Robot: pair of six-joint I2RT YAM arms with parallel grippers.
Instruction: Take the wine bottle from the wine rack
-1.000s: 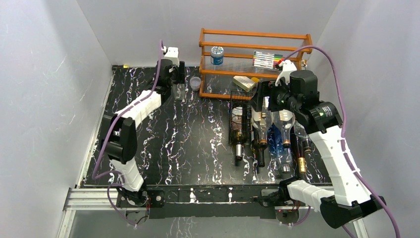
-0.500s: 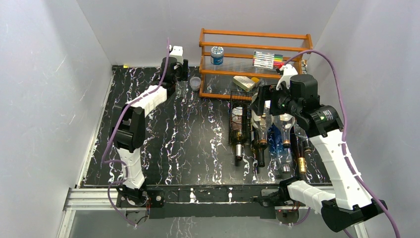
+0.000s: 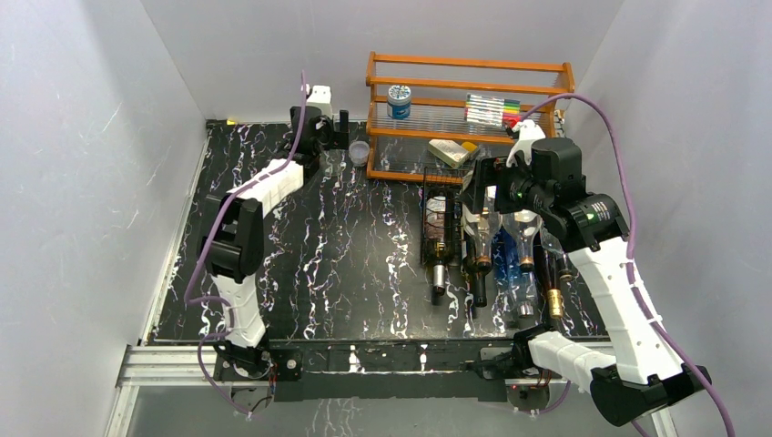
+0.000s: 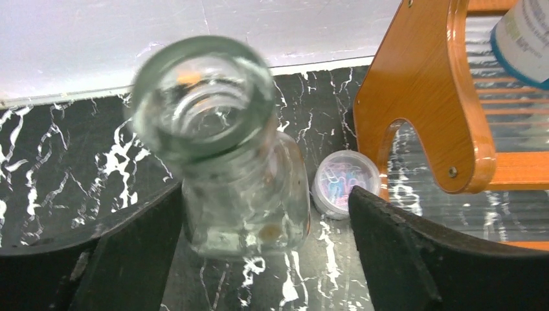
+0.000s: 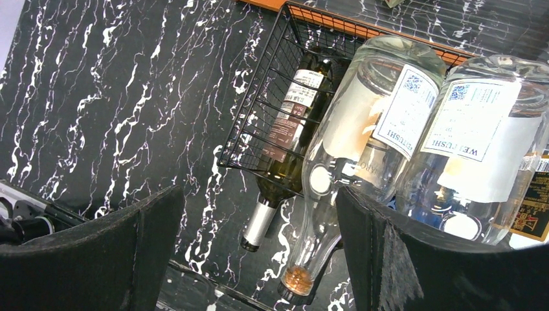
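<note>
Left tool (image 4: pixel 265 253) is at the back, spread around a glass jar (image 4: pixel 226 149). Right tool (image 5: pixel 265 249) is spread above the wine rack (image 5: pixel 254 87) at counter right. Wine bottle (image 5: pixel 288 133) lies in its left slot. Clear bottle (image 5: pixel 479 129) label reads "WEI FUSHI".

In the wine rack (image 5: pixel 256 139) we read "WEI FUSHI" under a QR code on the outer clear bottle (image 5: pixel 469 120); the inner clear bottle (image 5: pixel 404 103) beside it shows "FUSHI"

The jaws of your left gripper (image 4: pixel 265 253) stand wide apart either side of an upright clear glass bottle (image 4: pixel 243 201), seen mouth-on from above, nearer the left jaw. Right of it on the black marbled worktop (image 4: pixel 58 162) sits a small round tub (image 4: pixel 343 189) of coloured clips, just beside the orange wooden shelf (image 4: pixel 421 110).
</note>
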